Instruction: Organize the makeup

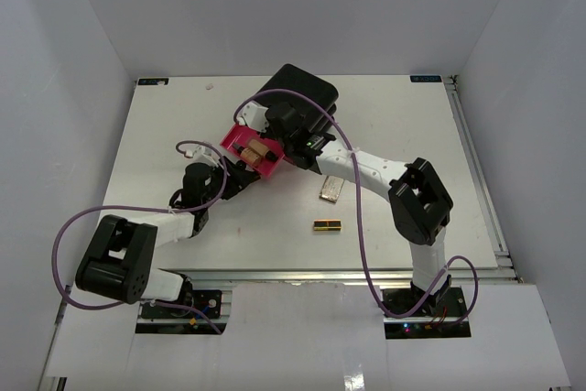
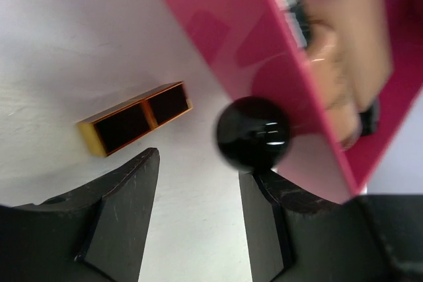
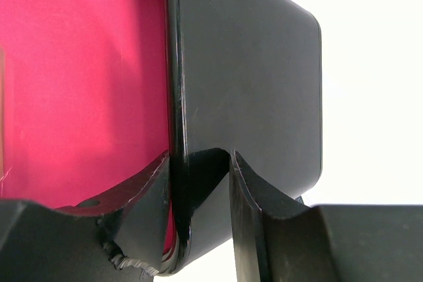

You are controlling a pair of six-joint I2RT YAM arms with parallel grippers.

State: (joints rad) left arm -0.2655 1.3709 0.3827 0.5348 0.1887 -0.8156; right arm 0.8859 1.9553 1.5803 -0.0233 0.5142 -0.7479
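Pink drawer (image 1: 229,140), seen pulled out of a black box (image 1: 307,89) that is set near the middle of the table's (image 1: 412,135) far edge; tan bottles (image 1: 257,150) are laid inside it. Beige palette (image 1: 331,190) is placed right of the table's centre. Black-and-gold lipstick (image 1: 327,225) is placed apart from it, toward the near edge. Left pincer (image 2: 198,163) is held part open with nothing gripped, the drawer's black knob (image 2: 254,130) just beyond one finger. Right pincer (image 3: 198,156) is closed on the box's wall.
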